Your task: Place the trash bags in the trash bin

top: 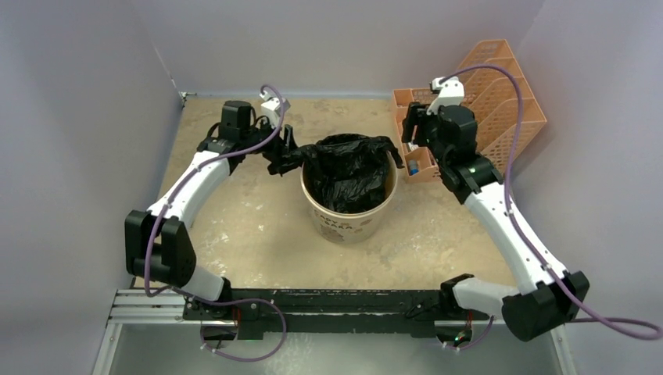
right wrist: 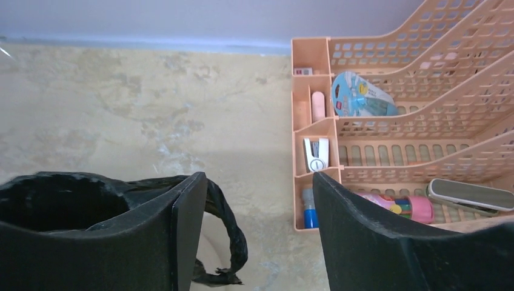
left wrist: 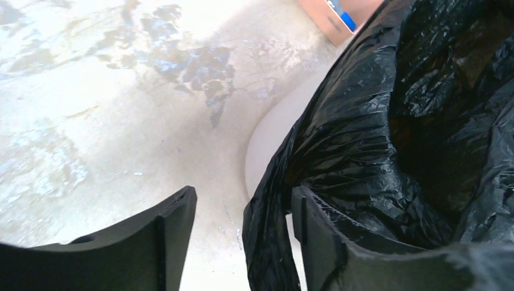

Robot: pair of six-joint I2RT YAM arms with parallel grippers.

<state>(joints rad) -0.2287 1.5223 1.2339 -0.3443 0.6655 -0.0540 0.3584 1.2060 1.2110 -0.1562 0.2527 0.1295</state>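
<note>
The cream trash bin [top: 349, 223] stands mid-table with the black trash bag [top: 348, 168] spread inside it and folded over the rim. At the rim's left side my left gripper [top: 281, 156] is open. In the left wrist view a fold of the bag [left wrist: 273, 242] hangs loose in the gap of that gripper [left wrist: 242, 209], beside the right finger [left wrist: 324, 242], in front of the bin wall [left wrist: 270, 142]. My right gripper [top: 408, 148] is open at the rim's right side. In the right wrist view a loop handle [right wrist: 233, 233] droops free beside the left finger [right wrist: 185, 224] of this gripper [right wrist: 257, 182].
An orange mesh desk organiser [top: 485, 98] with a blue packet, a stapler and small items [right wrist: 388, 121] stands at the back right, close behind the right gripper. Grey walls enclose the table on the left, back and right.
</note>
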